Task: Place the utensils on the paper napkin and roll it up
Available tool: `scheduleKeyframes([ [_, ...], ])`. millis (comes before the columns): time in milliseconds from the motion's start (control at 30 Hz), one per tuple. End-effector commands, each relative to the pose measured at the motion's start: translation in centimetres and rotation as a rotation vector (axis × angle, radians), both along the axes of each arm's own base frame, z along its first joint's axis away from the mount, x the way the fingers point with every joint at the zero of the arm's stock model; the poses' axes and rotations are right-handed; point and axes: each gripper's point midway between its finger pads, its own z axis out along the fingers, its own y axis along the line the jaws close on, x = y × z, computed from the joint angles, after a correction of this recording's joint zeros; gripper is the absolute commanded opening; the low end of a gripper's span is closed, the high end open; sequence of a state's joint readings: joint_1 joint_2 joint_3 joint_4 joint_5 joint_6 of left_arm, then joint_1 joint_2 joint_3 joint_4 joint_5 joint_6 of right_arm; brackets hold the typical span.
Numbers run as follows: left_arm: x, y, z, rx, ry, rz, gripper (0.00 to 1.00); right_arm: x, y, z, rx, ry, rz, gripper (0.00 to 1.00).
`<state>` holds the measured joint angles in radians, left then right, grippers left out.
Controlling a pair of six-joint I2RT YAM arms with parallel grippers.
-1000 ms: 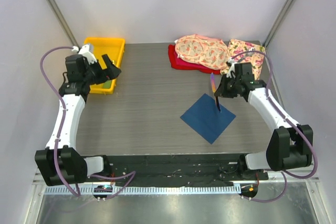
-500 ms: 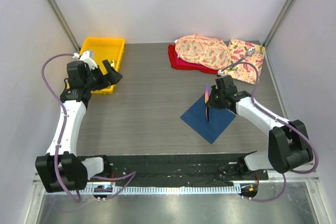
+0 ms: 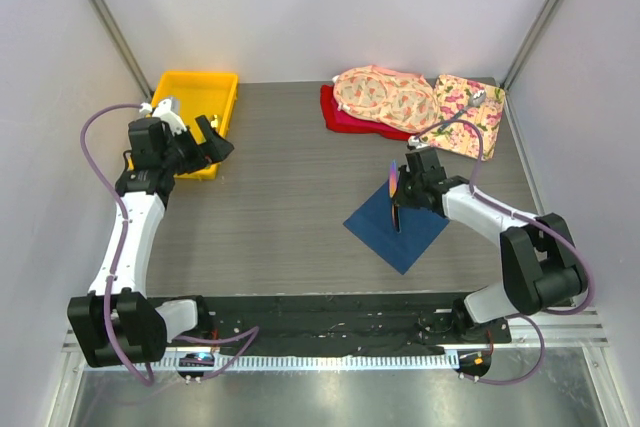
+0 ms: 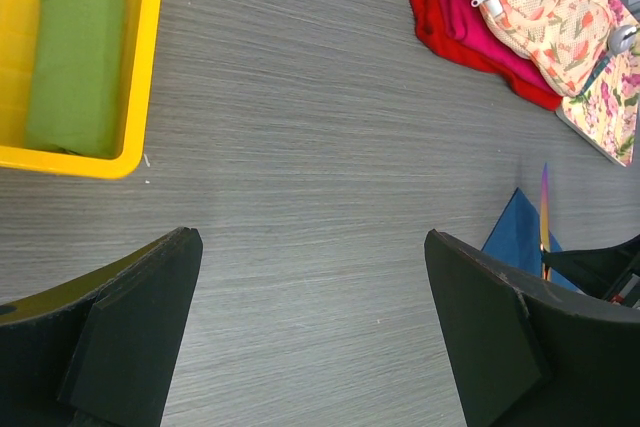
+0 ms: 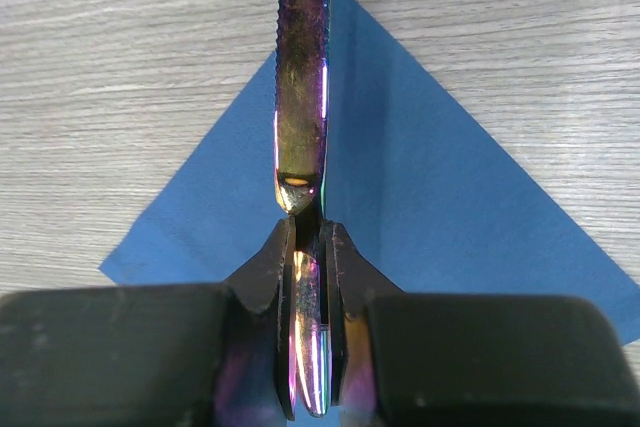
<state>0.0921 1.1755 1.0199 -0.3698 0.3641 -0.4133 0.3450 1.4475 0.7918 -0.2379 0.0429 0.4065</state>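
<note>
Between our right fingers (image 5: pixel 262 265), pinched narrow, sits the handle of an iridescent utensil (image 5: pixel 302 67). Its serrated blade points away from the wrist, over the napkin (image 5: pixel 440 187). From above, the utensil lies nearly level, handle end near the napkin's middle, and we cannot tell whether it touches. The napkin lies flat as a diamond, right of centre on the table (image 3: pixel 280 177). Our left gripper (image 4: pixel 312 322) hangs wide apart, holding nothing, beside the yellow tray (image 4: pixel 140 77). We judge two risks. Letting go before the utensil is down could make it roll or bounce off the sheet. Dragging the utensil could crease or shift the thin paper, spoiling the roll.
</note>
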Motion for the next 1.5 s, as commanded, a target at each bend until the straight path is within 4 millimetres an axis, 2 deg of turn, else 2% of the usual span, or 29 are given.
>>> scheduleKeyframes([
  [0, 0.8, -0.3, 1.7, -0.009, -0.067, -0.015, 1.0, 1.5, 0.1, 0.5, -0.016, -0.066, 0.02, 0.01],
  [133, 0.8, -0.3, 1.9, -0.008, -0.072, -0.016, 1.0, 1.1, 0.0, -0.7, -0.026, -0.039, 0.02, 0.01],
  [567, 1.1, -0.1, 1.4, 0.003, -0.055, -0.014, 1.0, 1.6, 0.1, -2.4, -0.042, -0.025, 0.023, 0.01],
  [767, 1.3, 0.0, 1.5, 0.01, -0.049, -0.011, 1.0, 1.2, 0.3, -3.9, -0.039, 0.043, 0.016, 0.01],
  [1033, 1.2, 0.2, 1.5, 0.028, -0.046, -0.014, 1.0, 1.8, 0.4, -3.6, -0.04, 0.064, -0.014, 0.22],
  [1267, 1.2, -0.5, 1.2, 0.015, -0.036, -0.055, 1.0, 2.1, 0.7, -2.8, -0.016, 0.062, -0.027, 0.32],
  [1300, 1.2, -0.6, 1.0, 0.012, -0.026, -0.063, 1.0, 2.0, 0.7, -2.8, -0.019, 0.066, -0.028, 0.32],
  [1367, 1.1, -1.2, 0.8, 0.015, -0.017, -0.087, 1.0, 2.1, 0.7, -2.4, -0.016, 0.059, -0.03, 0.41],
  [1467, 0.6, -3.7, 0.2, 0.022, 0.005, -0.174, 1.0, 2.3, 0.9, -1.7, -0.007, 0.051, -0.027, 0.45],
])
